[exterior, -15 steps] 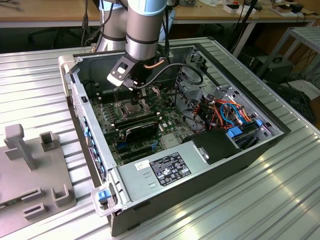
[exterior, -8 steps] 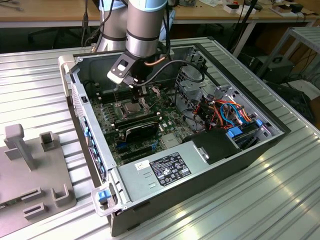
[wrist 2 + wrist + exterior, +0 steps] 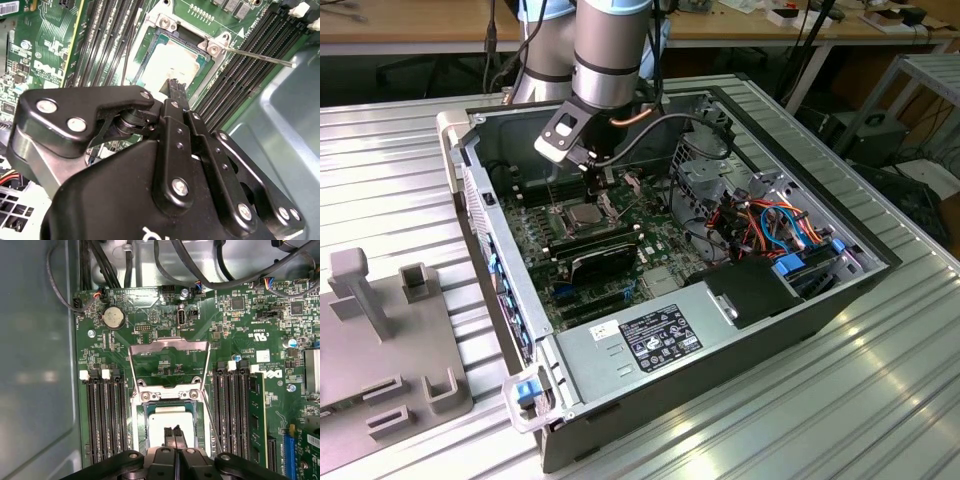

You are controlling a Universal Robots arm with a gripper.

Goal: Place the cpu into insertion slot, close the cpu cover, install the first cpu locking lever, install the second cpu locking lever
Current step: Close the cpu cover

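A: Where's the cpu [image 3: 170, 416]?
B: Seated in the insertion slot [image 3: 145, 426], upper middle of the exterior view; the gripper [image 3: 175, 431] covers its near edge in the first wrist view.
A: Jaws?
B: Pressed together, nothing between them. Touching the cpu or just above it, hard to tell.
A: The cpu cover [image 3: 169, 343]?
B: Tipped open beyond the slot, a thin lever [image 3: 255, 56] jutting free beside it
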